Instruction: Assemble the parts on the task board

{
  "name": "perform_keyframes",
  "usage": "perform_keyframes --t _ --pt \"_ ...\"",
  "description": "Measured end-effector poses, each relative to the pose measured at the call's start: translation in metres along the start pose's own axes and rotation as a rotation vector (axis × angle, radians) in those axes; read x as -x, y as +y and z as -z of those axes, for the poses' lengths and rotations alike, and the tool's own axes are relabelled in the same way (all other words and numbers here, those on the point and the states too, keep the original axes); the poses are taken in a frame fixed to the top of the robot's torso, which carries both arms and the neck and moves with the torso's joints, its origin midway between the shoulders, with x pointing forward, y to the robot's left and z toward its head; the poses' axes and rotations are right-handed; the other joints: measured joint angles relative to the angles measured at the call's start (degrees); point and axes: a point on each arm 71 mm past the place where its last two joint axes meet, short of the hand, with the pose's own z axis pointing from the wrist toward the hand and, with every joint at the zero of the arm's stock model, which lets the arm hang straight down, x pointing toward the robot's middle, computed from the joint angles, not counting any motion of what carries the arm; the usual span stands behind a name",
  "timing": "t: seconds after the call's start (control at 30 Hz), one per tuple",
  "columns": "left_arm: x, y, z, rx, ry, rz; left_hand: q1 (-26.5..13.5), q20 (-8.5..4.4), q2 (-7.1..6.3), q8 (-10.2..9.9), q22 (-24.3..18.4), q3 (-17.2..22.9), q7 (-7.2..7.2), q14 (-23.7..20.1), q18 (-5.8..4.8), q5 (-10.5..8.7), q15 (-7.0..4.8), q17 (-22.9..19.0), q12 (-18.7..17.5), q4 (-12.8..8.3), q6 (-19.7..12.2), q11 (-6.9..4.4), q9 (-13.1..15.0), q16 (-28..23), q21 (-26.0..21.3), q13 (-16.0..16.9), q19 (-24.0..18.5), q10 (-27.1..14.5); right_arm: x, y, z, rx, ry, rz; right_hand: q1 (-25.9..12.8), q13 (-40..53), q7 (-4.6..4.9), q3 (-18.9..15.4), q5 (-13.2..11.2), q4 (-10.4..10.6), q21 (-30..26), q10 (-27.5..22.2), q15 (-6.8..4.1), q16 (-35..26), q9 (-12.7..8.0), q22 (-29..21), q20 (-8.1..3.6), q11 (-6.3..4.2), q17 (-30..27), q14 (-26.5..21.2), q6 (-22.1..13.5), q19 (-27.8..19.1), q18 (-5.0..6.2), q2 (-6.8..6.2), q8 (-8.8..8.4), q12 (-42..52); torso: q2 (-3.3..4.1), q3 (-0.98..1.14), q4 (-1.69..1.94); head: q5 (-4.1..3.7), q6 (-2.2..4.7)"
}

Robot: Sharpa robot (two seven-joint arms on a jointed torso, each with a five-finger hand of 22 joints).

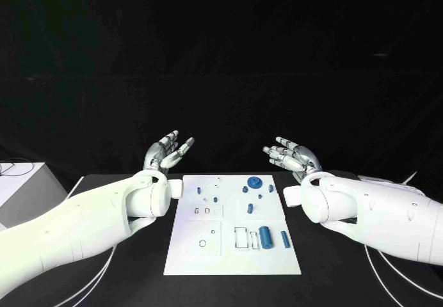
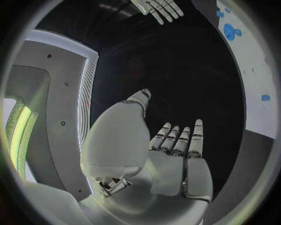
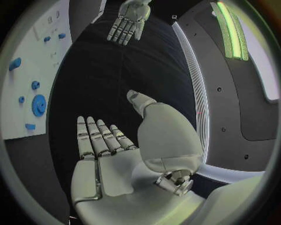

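Head view — the white task board (image 1: 234,252) lies flat in the middle of the black counter (image 1: 332,275), between the two arms. The blue parts sit mostly on its far and right portions: a round gear-like disc (image 1: 253,181) near the far edge, a stout cylinder (image 1: 265,236) and a slimmer pin (image 1: 284,239) toward the near right, and small pegs scattered between. The left hand (image 1: 167,151) and right hand (image 1: 290,154) hover raised beyond the board's far corners, fingers spread, holding nothing.

Left wrist view — the left hand's palm (image 2: 170,159) faces out, fingers straight and apart, released. The board's edge (image 2: 257,61) curves past with the blue disc (image 2: 229,31) on it; the other hand (image 2: 157,7) shows across the gap.

Right wrist view — the right hand (image 3: 108,154) is likewise flat and released. The board (image 3: 29,75) lies to one side, with the disc (image 3: 39,104) and several small blue pegs on it.

Handling, as judged: the parts look like rigid moulded plastic — light, stiff, not fragile, probably smooth enough to slip. The cylinder is best pinched across its middle, on the curved sides; the disc by its rim. The small pegs call for a fine fingertip pinch. The board is thin and light and may slide if pushed.
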Motion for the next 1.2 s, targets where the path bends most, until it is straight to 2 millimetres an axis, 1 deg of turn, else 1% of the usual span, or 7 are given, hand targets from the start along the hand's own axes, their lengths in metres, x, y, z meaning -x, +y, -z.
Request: perform_keyframes --t 0.17,0.23,0.33,0.4,0.53,0.83,1.2 --pt "-0.002 -0.001 -0.004 -0.003 0.044 0.005 3.5 1.1 0.67 1.0 0.2 0.3 0.19 3.0 1.32 0.58 0.26 0.5 0.6 0.6 3.6 1.36 0.6 0.7 0.4 0.4 1.4 3.7 0.002 0.003 -0.009 -0.03 0.084 0.024 3.1 0.3 0.19 0.9 0.0 -0.9 0.4 3.2 -0.11 0.7 0.6 0.3 0.25 0.01 0.4 3.4 3.2 2.6 0.88 -0.12 0.87 0.5 0.0 -0.01 -0.01 0.01 -0.01" --pt "-0.002 0.0 -0.004 -0.002 0.054 0.005 4.5 1.38 1.58 3.3 1.4 1.8 0.62 14.7 2.22 0.59 0.26 2.4 2.2 0.3 11.7 3.46 2.1 3.8 3.0 1.2 10.7 13.4 0.002 0.004 -0.011 -0.038 0.108 0.03 4.5 0.5 0.38 1.3 0.0 -1.5 0.8 6.3 -0.46 1.4 1.3 0.5 0.29 -0.23 0.8 6.8 6.7 5.7 1.39 -0.23 1.79 0.7 0.0 -0.01 -0.01 0.01 -0.02" --pt "-0.003 0.0 -0.004 -0.002 0.067 0.005 4.5 1.4 1.58 3.8 1.8 2.2 1.07 18.4 2.22 0.59 0.27 2.9 2.6 0.1 14.2 4.08 2.5 4.8 3.8 1.3 13.7 16.4 0.001 0.004 -0.011 -0.048 0.137 0.034 5.7 0.7 0.73 1.4 -0.3 -2.4 1.5 10.2 -0.98 2.1 2.2 0.9 0.34 -0.58 1.3 10.9 11.2 10.4 2.19 -0.36 3.02 1.1 0.0 -0.01 -0.01 0.01 -0.02" --pt "0.001 -0.004 0.002 -0.005 0.09 0.006 4.8 1.24 1.18 6.4 2.4 4.7 1.94 31.8 3.26 0.59 -0.33 4.7 4.0 0.2 23.9 4.37 4.1 7.6 6.8 2.0 24.7 32.6 0.004 0.006 -0.015 -0.015 0.15 0.107 6.9 0.9 1.06 1.9 -0.4 -3.0 2.5 14.5 -1.67 2.9 2.9 1.3 0.22 -1.11 1.7 14.9 15.2 14.8 2.86 -0.5 4.01 1.6 0.14 -0.04 -0.01 -0.02 -0.35" --pt "0.023 -0.012 0.008 -0.02 0.1 -0.011 4.0 -0.73 0.11 8.4 3.0 7.4 3.68 42.1 3.54 0.59 -2.81 7.4 4.7 0.3 31.7 2.41 5.1 10.6 10.3 2.3 33.9 43.7 0.02 0.023 -0.022 0.121 0.167 0.356 8.6 1.2 2.05 2.8 -0.9 -4.3 5.0 23.4 -3.65 5.0 4.1 2.0 -0.92 -2.67 2.7 23.0 22.7 23.7 3.61 -1.14 5.81 2.1 1.0 -0.14 0.25 -0.37 -1.05" --pt "0.013 -0.032 0.021 -0.044 0.18 0.016 3.3 -4.33 -2.11 9.8 4.9 11.1 3.71 50.9 3.54 0.59 -5.99 14.1 3.9 -0.2 36.1 0.1 6.0 15.6 15.2 2.5 41.4 52.1 0.017 0.043 -0.026 0.293 0.244 0.722 10.5 1.4 4.01 3.5 -1.7 -5.6 12.4 37.5 -8.57 10.2 5.3 4.8 -5.6 -5.97 5.9 39.1 34.0 39.3 4.47 -2.47 8.22 2.7 2.94 -0.52 1.04 -1.41 -0.65" --pt "0.008 -0.06 0.044 -0.068 0.266 0.05 1.8 -6.61 -3.61 9.8 12.5 12.9 3.37 52.2 3.54 0.59 -7.74 28.4 2.7 -1.9 36.5 -0.82 7.1 32.2 28.0 2.5 43.6 53.8 0.013 0.065 -0.031 0.364 0.261 1.051 9.6 1.9 1.61 5.9 0.0 -4.8 30.1 47.1 -13.51 24.0 6.0 16.7 -10.76 -9.59 18.7 55.5 41.0 51.6 4.47 -5.75 8.63 2.3 6.05 -0.9 2.19 -2.74 0.56"
